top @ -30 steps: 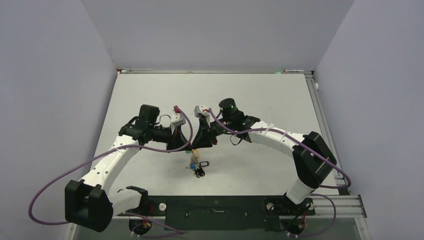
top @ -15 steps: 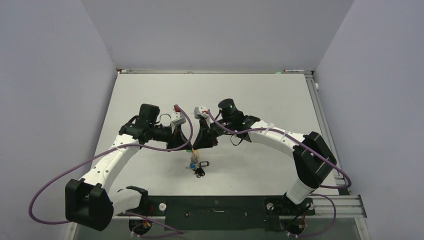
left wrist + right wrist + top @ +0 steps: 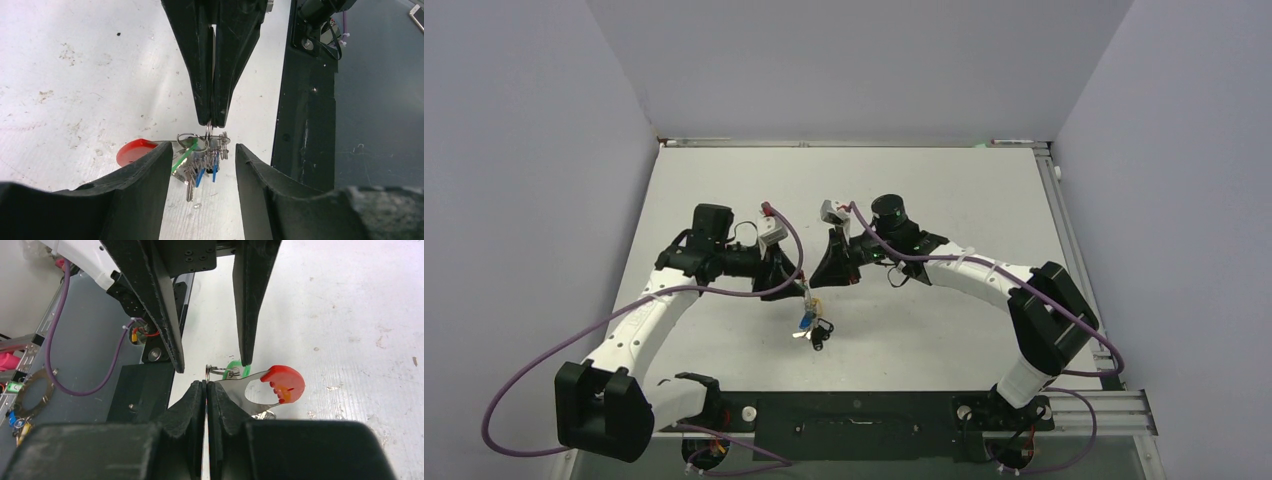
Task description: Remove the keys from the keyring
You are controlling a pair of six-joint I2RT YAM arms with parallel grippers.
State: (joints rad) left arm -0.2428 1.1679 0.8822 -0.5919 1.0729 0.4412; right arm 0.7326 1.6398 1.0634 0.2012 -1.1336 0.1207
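Two grippers face each other tip to tip over the front middle of the table [image 3: 944, 190], as I see it from the top camera. My right gripper [image 3: 205, 384] is pressed together, pinching the keys [image 3: 200, 162] by a thin metal loop at the top of the bunch. From the left wrist camera its two black fingers come down as one narrow wedge, with the loop caught at the very tip.

My left gripper [image 3: 202, 148] is spread wide and grips nothing. Its fingers [image 3: 250, 300] stand on either side of the right gripper's tip. From its own camera the bunch sits in the gap between them. One fingertip ends just beside a green tag [image 3: 233, 369]; I cannot tell if they touch.

Below the pinch the keys fan out. Blue tags [image 3: 201, 175] point down and the green one slants off to the side. The keyring [image 3: 235, 390] shows best from the right wrist camera. Its grey crescent starts right beside my closed fingertips and curves away to the red arc [image 3: 286, 379] at its far end.

From above, the bunch is a small cluster just nearer the bases than the two grippers. It hangs free above the table.
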